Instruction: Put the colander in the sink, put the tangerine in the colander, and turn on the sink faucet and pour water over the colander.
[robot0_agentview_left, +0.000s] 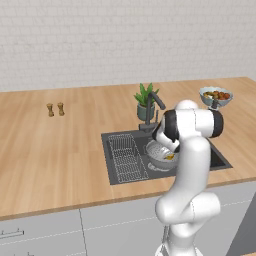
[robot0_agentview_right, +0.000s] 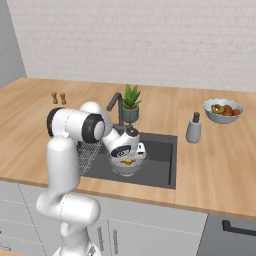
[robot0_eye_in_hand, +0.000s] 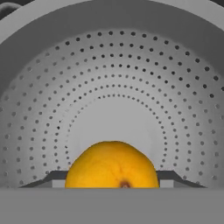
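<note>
**Trainee:** What does the hand view show?

**Operator:** I see the tangerine (robot0_eye_in_hand: 112, 165) set between the two finger tips of the claw (robot0_eye_in_hand: 112, 179), one dark tip at each flank of the fruit. The jaws stand partly apart, about the width of the fruit. I judge it gripped, since both tips sit against its sides, though I cannot tell whether it already rests on the metal below.

**Trainee:** And beyond the claw?

**Operator:** The colander (robot0_eye_in_hand: 109, 78) lies directly ahead of the tips, its perforated wall ringing the fruit on every side. In the left base view the colander (robot0_agentview_left: 159, 156) sits in the sink (robot0_agentview_left: 122, 170), under the hand. The sink faucet (robot0_agentview_left: 154, 102) rises just behind the hand, toward the wall.

**Trainee:** What could go wrong from here?

**Operator:** Three risks, in my judgement. If I open the jaws while the fruit hangs above the bowl's floor, it may bounce or roll up the curved wall. If I withdraw on a tilt, a finger tip could catch the rim and drag the colander across the basin. The faucet stands close behind the wrist, so a careless lift could knock it before I mean to turn it on.
</note>
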